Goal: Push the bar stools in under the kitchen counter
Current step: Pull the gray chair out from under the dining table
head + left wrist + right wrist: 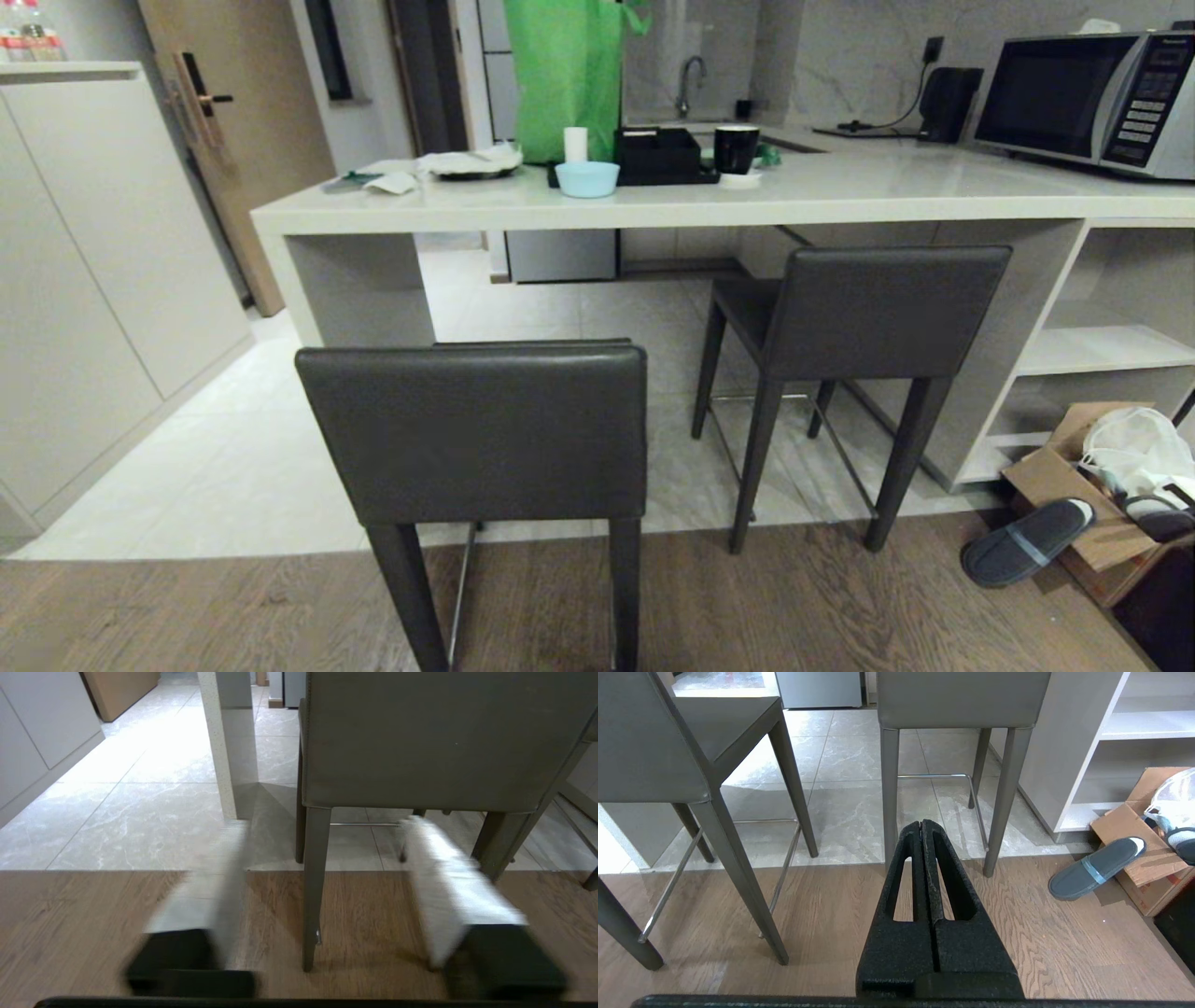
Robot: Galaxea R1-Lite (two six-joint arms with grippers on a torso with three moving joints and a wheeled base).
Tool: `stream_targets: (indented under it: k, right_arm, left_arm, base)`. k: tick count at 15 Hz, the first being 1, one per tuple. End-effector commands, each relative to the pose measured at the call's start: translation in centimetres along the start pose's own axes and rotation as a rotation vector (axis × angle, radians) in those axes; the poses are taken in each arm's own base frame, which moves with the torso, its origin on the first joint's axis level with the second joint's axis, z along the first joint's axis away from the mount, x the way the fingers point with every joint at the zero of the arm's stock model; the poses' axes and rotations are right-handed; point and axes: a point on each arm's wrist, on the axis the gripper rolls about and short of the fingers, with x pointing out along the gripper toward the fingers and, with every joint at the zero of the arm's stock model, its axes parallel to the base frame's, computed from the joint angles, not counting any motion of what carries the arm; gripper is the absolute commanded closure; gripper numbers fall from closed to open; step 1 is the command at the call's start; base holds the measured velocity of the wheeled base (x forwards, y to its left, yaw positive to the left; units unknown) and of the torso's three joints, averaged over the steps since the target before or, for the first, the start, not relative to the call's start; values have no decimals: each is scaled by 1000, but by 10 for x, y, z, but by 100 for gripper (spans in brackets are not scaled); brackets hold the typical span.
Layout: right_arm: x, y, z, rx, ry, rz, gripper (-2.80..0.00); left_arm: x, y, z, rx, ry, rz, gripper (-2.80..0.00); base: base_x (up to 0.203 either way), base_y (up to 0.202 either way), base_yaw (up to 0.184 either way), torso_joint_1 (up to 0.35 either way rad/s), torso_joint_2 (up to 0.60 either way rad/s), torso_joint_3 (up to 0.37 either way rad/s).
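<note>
Two dark grey bar stools stand before the pale kitchen counter (840, 191). The nearer stool (471, 429) is on the wooden floor, clear of the counter, its back toward me. The farther stool (882, 308) is on the right, its seat partly under the slab. Neither arm shows in the head view. My left gripper (323, 823) hangs low behind the nearer stool (430, 742), its blurred pale fingers (448, 891) apart and empty. My right gripper (921, 823) is shut on nothing, low over the floor, between the nearer stool (644, 742) and the farther stool (962, 700).
White shelves (1102, 350) close the counter's right end. A cardboard box (1074, 495) and a grey slipper (1027, 541) lie on the floor beside them. A tall white cabinet (84, 280) lines the left. A green bag (565, 75), blue bowl (586, 177), mug and microwave (1092, 98) are on the counter.
</note>
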Motion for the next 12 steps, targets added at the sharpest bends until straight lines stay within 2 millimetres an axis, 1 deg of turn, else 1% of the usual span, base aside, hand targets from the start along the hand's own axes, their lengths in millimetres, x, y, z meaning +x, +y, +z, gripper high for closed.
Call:
stream_targets:
  k: [1,10,12]
  right_arm:
    - [0,0,0,-1,1,0,0]
    - [0,0,0,-1,1,2,0]
    - [0,0,0,-1,1,2,0]
  left_arm:
    - [0,0,-1,-1,4,-1,0]
    - [0,0,-1,-2,4,0,0]
    - [0,0,-1,-2,4,0,0]
  base:
    - [0,0,0,0,0,0]
    - [0,0,0,0,0,0]
    - [-1,-67,-5,3,4,0]
